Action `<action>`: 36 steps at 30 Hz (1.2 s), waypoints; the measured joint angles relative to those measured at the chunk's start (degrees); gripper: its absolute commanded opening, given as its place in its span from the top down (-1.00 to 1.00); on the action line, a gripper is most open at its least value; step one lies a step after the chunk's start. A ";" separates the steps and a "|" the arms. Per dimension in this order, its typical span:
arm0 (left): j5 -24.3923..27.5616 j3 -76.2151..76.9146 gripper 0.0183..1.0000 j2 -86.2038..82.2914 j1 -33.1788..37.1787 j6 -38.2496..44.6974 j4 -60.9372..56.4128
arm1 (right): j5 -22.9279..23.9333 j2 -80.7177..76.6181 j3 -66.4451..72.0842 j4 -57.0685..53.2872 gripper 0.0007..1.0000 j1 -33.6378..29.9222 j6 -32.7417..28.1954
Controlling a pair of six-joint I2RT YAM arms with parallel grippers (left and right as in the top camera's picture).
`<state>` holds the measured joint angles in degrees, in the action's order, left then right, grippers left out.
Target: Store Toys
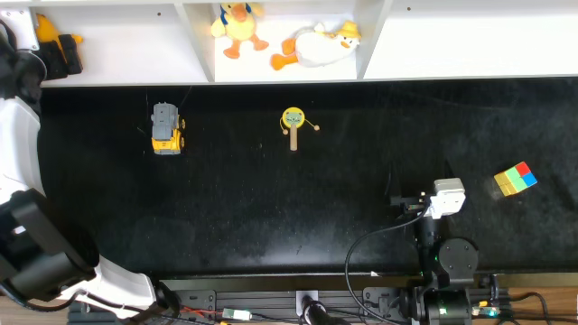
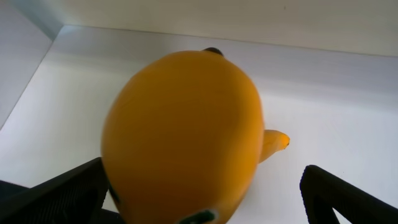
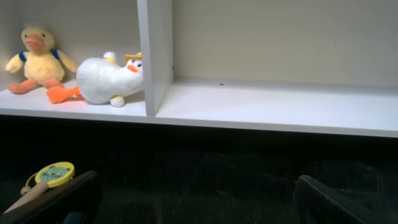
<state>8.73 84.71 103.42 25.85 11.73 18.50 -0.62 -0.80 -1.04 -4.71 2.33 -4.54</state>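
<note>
A: Where is the left gripper [image 2: 202, 168]?

B: Inside the left bay of the shelf [image 1: 452, 45]. Its jaws are spread, with one finger on each side of the orange toy [image 2: 186, 130]. The toy sits on the bay floor.

A: Do they grip it?

B: One finger stands apart from the toy, with white floor showing between them. The other is right against it, and I can't tell whether it touches.

A: And the right gripper [image 3: 196, 180]?

B: Well above the table [image 1: 271, 208], close to its own base and facing the shelf. Its jaws are wide apart.

A: What about the other toys?

B: In the middle bay the yellow duck [image 1: 237, 24] sits upright and the white duck [image 1: 316, 47] lies just beside it. On the table, the truck [image 1: 166, 128] is toward the left and the rattle [image 1: 293, 122] is near the middle. Both are close to the shelf and well apart from each other. The cube [image 1: 516, 179] lies at the right end.
</note>
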 measured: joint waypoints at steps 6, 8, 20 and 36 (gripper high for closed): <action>0.00 0.00 -1.00 0.00 0.00 0.00 2.14 | 0.00 0.00 0.00 -0.02 -0.99 0.00 0.04; 0.00 0.00 -1.00 -0.15 0.00 0.00 3.32 | -0.02 0.00 0.00 -0.02 -0.99 0.00 0.02; -0.90 0.00 -1.00 -7.74 0.00 0.04 16.17 | 0.00 0.00 0.00 -0.04 -0.99 0.00 0.00; 0.59 -27.78 -1.00 -39.15 -0.33 0.00 18.08 | 0.00 0.00 0.00 -0.02 -0.99 0.00 0.02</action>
<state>9.32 56.93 64.27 25.52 11.73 36.58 -0.62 -0.80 -1.04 -4.73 2.33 -4.51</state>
